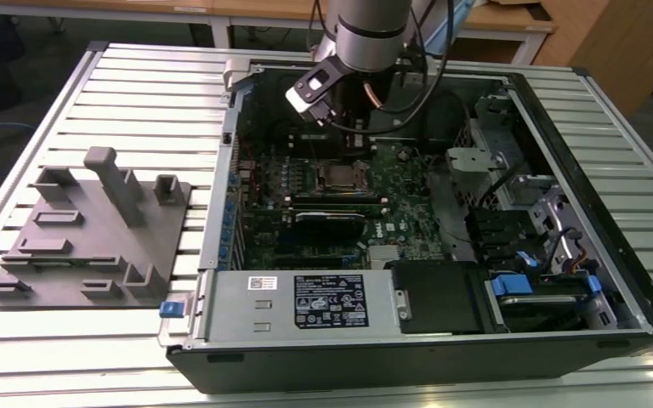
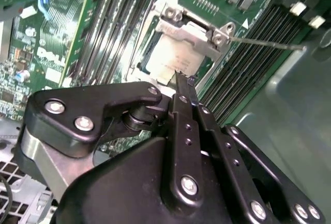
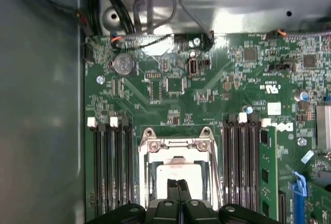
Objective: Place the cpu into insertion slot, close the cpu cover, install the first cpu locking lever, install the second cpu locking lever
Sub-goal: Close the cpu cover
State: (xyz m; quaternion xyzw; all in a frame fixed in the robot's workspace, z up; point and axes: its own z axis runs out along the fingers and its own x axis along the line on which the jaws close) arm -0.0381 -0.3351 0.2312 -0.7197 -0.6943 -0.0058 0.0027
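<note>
Since the cpu point(image 3: 165, 172) is already lying flat in the insertion slot point(image 1: 320, 176), and the cpu cover point(image 2: 189, 30) looks swung down over it with the chip showing through the window, my read is we're on the cover/lever part of the job, not the placing part. The gripper point(image 3: 178, 182) has its two fingers pinched together with nothing between them. Its tips hang over the half of the slot away from the cover's hinge. Can't tell if they actually touch metal. One thin locking lever point(image 2: 266, 44) sticks out from a corner of the slot, unlatched, running over the memory slots point(image 3: 240, 172) beside the slot.

How I'd do this bit well, fwiw:
- Use the pinched tips as a blunt poker and push on the cover frame, not on the chip's top.
- Keep the pressure straight down into the slot with no sideways drag, or the frame could skew. The pins under the chip aren't forgiving.
- Go slow, and check the frame lies level all round the slot before any lever loads it.
- That lever wire looks springy and would probably slip off a smooth fingertip.
</note>
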